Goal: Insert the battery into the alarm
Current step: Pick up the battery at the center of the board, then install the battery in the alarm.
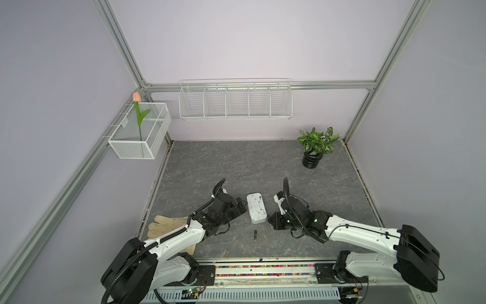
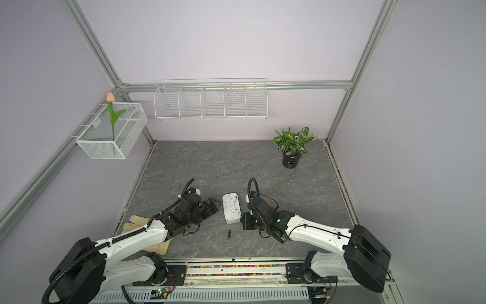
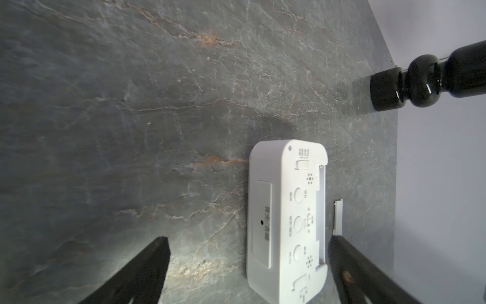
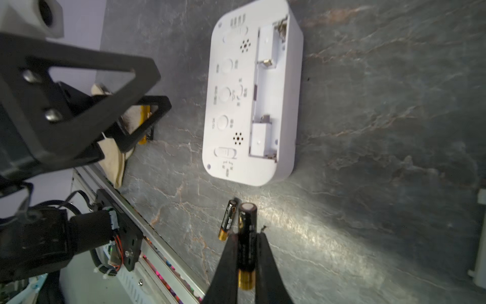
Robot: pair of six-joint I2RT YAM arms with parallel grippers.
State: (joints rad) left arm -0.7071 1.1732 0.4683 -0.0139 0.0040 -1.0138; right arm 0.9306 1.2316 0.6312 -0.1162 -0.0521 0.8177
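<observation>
**Hazards (judged, not observed)**
1. The right gripper [image 4: 247, 238] is clamped on the battery [image 4: 247, 218] near its gold end, and most of the length projects ahead. Pressing the free end against a contact could swivel the battery in the grip or pop it out.
2. The alarm [image 1: 256, 208] lies loose on the desk [image 1: 236, 168]. The left gripper [image 3: 247, 240] stands just beside it with jaws wide apart and holds nothing. An unbraced alarm may slide when the battery is pushed in.
3. The slot [image 4: 265, 86] is narrow, so a tilted approach would likely catch its rim. Polarity marks cannot be read at this resolution.
4. A 2nd battery [image 1: 255, 235] lies on the desk near the alarm's near end (close under the held one in the right wrist view) and could be knocked.

**Condition of the alarm**
It is a white, rounded rectangle lying face down between the 2 grippers. Its back is up and shows round buttons, dot clusters and a slide switch. The slot runs along 1 long edge, uncovered, with metal contacts visible and no battery seated. The cover strip [image 3: 338, 217] lies apart, just beside that edge.
</observation>
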